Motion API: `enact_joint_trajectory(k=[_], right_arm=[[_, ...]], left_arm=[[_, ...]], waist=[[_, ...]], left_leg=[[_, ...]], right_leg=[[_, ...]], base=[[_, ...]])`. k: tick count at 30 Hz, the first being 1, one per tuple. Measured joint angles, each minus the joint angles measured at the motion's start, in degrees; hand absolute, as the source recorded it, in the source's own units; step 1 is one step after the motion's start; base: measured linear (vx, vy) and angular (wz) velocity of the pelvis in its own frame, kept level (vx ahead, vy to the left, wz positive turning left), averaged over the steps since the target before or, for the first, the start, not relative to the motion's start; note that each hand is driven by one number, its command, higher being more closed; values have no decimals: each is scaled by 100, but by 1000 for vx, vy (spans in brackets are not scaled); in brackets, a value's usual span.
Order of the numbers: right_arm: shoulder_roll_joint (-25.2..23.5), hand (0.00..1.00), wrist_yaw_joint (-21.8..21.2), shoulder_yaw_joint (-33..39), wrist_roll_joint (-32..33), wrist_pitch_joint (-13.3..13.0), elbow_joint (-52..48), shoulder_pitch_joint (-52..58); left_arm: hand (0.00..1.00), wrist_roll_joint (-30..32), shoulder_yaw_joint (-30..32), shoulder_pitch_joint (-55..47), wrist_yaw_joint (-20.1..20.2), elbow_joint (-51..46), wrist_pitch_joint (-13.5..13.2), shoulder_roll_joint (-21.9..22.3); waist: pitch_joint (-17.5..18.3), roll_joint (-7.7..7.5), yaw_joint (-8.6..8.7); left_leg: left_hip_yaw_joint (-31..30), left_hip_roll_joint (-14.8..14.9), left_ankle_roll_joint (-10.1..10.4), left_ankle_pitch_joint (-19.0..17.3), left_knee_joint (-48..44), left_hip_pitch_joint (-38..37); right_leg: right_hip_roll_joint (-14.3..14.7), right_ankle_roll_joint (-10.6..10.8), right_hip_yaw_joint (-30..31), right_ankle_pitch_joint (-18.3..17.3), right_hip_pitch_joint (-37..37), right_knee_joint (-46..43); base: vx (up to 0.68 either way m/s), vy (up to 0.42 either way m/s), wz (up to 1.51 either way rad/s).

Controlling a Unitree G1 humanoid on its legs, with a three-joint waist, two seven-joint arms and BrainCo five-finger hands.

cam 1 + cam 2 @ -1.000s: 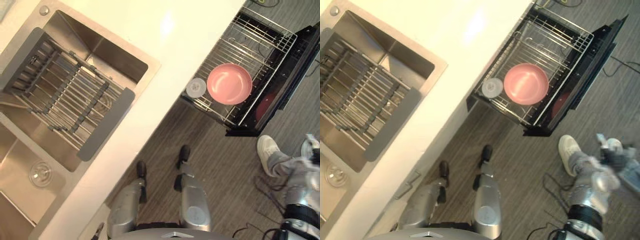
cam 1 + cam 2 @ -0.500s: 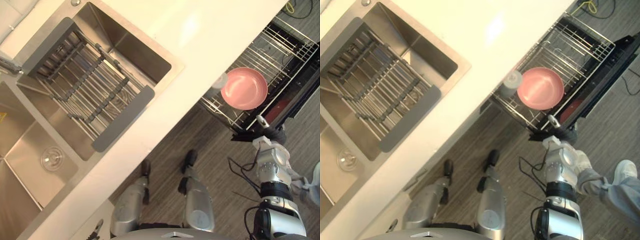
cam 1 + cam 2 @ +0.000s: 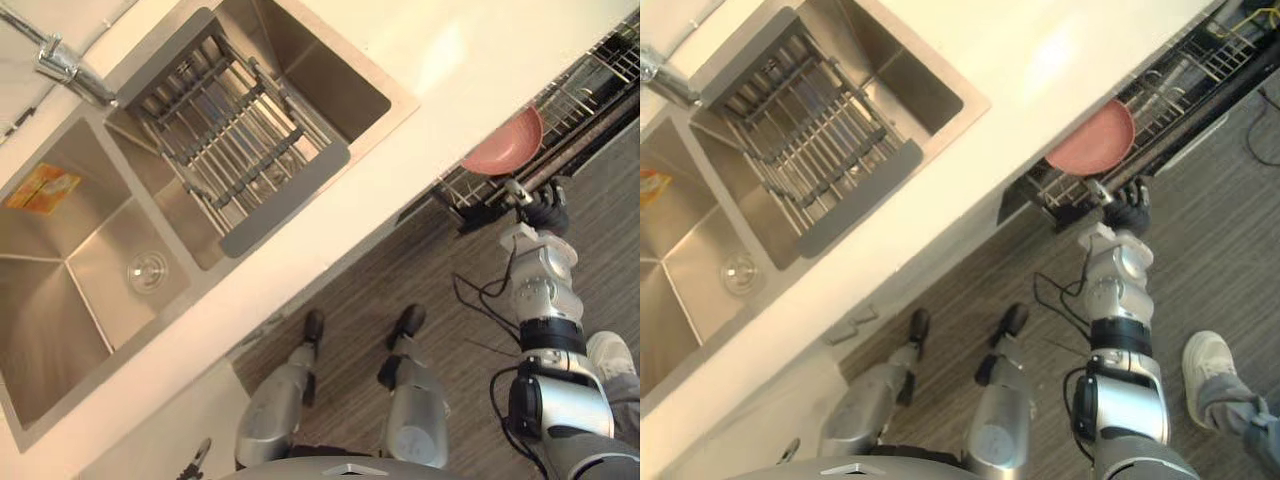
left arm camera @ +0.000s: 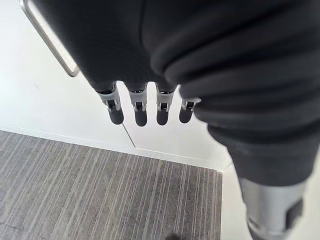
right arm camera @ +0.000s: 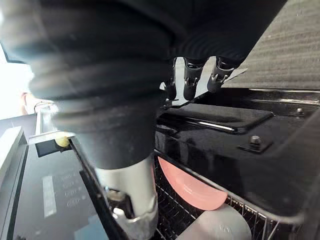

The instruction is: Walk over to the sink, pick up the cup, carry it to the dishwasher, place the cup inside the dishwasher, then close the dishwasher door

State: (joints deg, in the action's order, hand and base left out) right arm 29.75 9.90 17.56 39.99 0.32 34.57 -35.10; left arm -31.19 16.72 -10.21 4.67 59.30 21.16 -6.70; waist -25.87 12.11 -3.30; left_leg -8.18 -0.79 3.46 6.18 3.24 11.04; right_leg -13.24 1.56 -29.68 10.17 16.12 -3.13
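Reaching up from low beside the robot a second ago, the right hand [image 3: 1128, 207] now rests against the black dishwasher door [image 5: 220, 145] just below the front edge of the counter [image 3: 420, 110], its fingers [image 5: 192, 82] nearly straight and holding nothing. The cup [image 5: 216, 228] lies in the rack [image 3: 598, 72] right beside the pink plate [image 3: 503, 148], so placing looks finished and only pushing the door shut remains. The left hand [image 4: 138, 111] hangs loose-fingered and empty by a white cabinet [image 4: 50, 112].
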Motion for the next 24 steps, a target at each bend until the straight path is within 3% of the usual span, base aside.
enact_joint_trajectory(k=[4,7,10,14,22,24], right_arm=[[185,0,-8,-192,22,-28,451,-606],[236,0,7,-333,23,-163,706,-1137],[432,0,0,-435,60,-538,815,-1333],[474,0,0,-633,64,-642,822,-1396],[428,0,-120,-881,137,-767,970,-1728],[380,0,-120,-949,104,-789,839,-1666]], left_arm=[[0,4,-12,1,86,1,-126,63],[0,15,-103,-9,107,20,-168,175],[0,209,-115,-6,119,47,-153,183],[0,218,-117,-6,166,38,-163,182],[0,218,-225,12,201,17,-176,166],[0,212,-214,46,200,10,-202,165]], waist=[[-13,117,-154],[17,314,-263],[18,315,-300],[19,317,-326],[21,320,-559],[19,317,-543]], left_leg=[[-134,61,42,62,-4,101],[-267,131,97,138,-1,288],[-316,195,174,236,7,427],[-351,276,196,229,-15,484],[-277,648,201,207,-24,744],[-230,736,96,120,-32,755]], right_leg=[[45,-26,-166,9,2,7],[69,-91,-393,-29,86,-26],[87,-168,-435,-112,268,-210],[152,-221,-445,-168,332,-293],[559,-245,-457,-186,576,-179],[656,-291,-501,-221,561,-110]], base=[[-26,-70,20],[-18,-73,27],[-6,-105,9],[-37,-98,-2],[-52,-151,-7],[-63,-170,7]])
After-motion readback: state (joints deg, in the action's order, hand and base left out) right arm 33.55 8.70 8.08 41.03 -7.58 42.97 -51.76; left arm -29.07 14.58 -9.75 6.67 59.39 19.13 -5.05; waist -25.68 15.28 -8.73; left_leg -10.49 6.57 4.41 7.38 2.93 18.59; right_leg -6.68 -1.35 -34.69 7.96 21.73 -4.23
